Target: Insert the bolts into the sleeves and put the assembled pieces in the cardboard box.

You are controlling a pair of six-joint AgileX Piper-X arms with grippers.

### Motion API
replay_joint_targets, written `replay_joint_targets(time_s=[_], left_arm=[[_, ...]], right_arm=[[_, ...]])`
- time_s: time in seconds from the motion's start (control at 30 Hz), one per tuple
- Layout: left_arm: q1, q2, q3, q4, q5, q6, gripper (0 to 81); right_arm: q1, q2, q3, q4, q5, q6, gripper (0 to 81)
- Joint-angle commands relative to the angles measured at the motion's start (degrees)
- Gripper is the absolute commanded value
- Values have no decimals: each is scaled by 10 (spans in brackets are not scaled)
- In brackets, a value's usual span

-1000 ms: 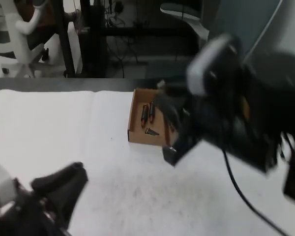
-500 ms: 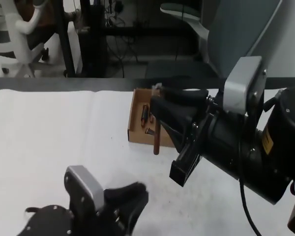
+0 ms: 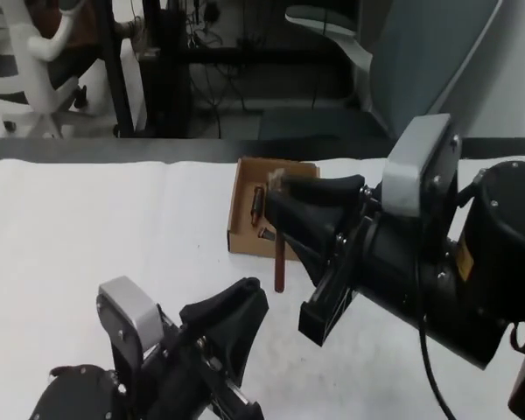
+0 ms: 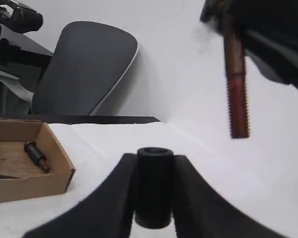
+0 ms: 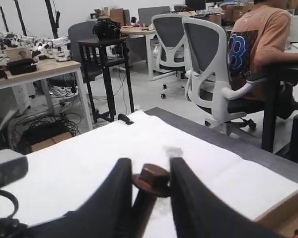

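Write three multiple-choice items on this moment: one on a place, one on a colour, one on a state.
1. Where is the sleeve?
A. in the left gripper
B. in the right gripper
C. lying loose
2. The sleeve's colour?
A. white
B. black
C. yellow
3. The bolt is:
A. seated in the sleeve
B. lying flat
C. hanging thread-down, apart from the sleeve
A: the left gripper is shut on it. B: it shows black. C: the right gripper holds its head, thread bare.

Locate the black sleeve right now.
In the left wrist view, the black sleeve stands upright, clamped in the left hand, over the bench's near side; the right hand's bolt hangs close beside it.
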Motion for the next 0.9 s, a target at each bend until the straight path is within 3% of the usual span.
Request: replay_joint_targets(time_s=[0.0,0.43,0.87], left_arm=[[-2,-1,-9,-55,71,-6,18],[-2,-1,-10,-22,92,-7,18],[-2,-1,-23,-20,87,-7,18]], right_arm=[[3,16,-2,-16,12,-12,4],[3,48,-2,-83,35,-50,4],[3,50,-2,-55,32,-50,4]])
